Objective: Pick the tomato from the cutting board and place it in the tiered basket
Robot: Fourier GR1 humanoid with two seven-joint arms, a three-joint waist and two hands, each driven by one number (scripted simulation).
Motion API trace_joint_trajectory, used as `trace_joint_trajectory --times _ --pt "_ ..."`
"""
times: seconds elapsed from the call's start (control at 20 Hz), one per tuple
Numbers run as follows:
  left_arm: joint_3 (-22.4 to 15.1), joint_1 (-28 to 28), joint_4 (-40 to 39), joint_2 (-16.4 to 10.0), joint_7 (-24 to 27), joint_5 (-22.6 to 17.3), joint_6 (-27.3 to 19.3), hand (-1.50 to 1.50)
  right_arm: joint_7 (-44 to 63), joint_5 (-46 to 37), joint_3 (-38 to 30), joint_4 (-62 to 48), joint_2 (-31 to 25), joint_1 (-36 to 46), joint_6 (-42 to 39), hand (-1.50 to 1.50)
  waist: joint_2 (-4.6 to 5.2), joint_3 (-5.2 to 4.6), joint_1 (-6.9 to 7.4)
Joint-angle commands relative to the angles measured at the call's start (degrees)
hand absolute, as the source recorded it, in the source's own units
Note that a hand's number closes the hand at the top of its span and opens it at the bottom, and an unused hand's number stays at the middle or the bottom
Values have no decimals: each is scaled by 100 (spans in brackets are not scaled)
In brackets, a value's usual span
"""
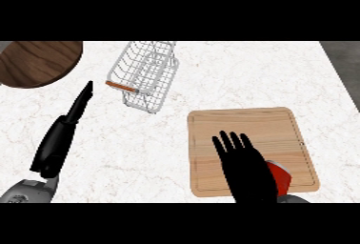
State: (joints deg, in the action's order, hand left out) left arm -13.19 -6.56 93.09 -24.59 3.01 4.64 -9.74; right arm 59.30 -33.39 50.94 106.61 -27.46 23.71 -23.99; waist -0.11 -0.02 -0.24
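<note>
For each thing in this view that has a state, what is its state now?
tomato: on the board, not yet in the basket, partly hidden by the right hand.
cutting board: flat on the counter, bearing the tomato.
tiered basket: on the counter, no tomato in it.
right hand: open, fingers straight, beside the tomato.
left hand: open, fingers straight, at the view's left.
</note>
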Motion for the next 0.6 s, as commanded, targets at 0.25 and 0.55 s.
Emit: trace_joint_trajectory --times 0.25,0.55 --pt "135 107 41 235 67 207 202 0 -120 -742 -699 -419 269 -197 -224 -150 7 2 31" --pt "370 369 494 265 -92 188 428 0 -567 -1313 -668 -587 461 -828 -39 -150 4 4 48"
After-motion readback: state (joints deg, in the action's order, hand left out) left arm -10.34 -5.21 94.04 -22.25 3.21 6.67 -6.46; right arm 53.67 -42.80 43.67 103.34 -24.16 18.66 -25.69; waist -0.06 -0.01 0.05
